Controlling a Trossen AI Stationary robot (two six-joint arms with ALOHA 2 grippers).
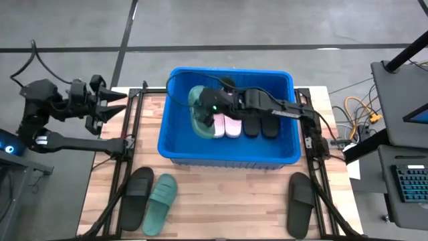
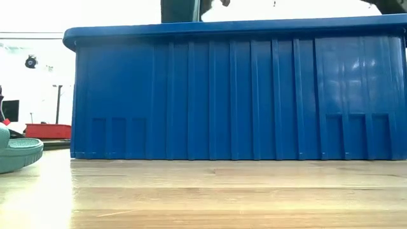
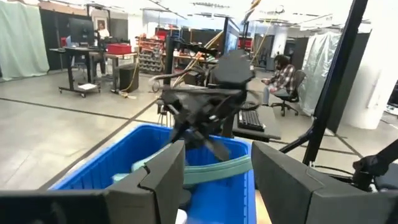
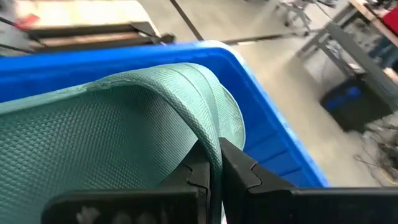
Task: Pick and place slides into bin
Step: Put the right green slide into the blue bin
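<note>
The blue bin [image 1: 175, 144] stands at the table's middle and holds two pink slides [image 1: 226, 125] and two black slides [image 1: 261, 126]. My right gripper [image 1: 204, 107] reaches over the bin's left part and is shut on a dark green slide [image 1: 196, 112]. My left gripper [image 1: 119, 104] is open and empty, off the table's far left corner. A black slide [image 1: 137, 197] and a green slide [image 1: 160, 201] lie sole down at the near left. Another black slide [image 1: 301, 204] lies at the near right. My right gripper pinches the rim of the green slide's arched strap [image 4: 213, 142] between its two fingers [image 4: 241, 169]. The fingers come from the table's right side, slanting down. The slide is held up above the bin's left end. It does not touch the bin's floor.
The bin's tall ribbed wall [image 2: 241, 95] fills the low view, with the near-left green slide's toe [image 2: 16, 152] beside it. Dark frame rails [image 1: 124, 174] run along both table sides. Bare wood lies between the near slides [image 1: 227, 207].
</note>
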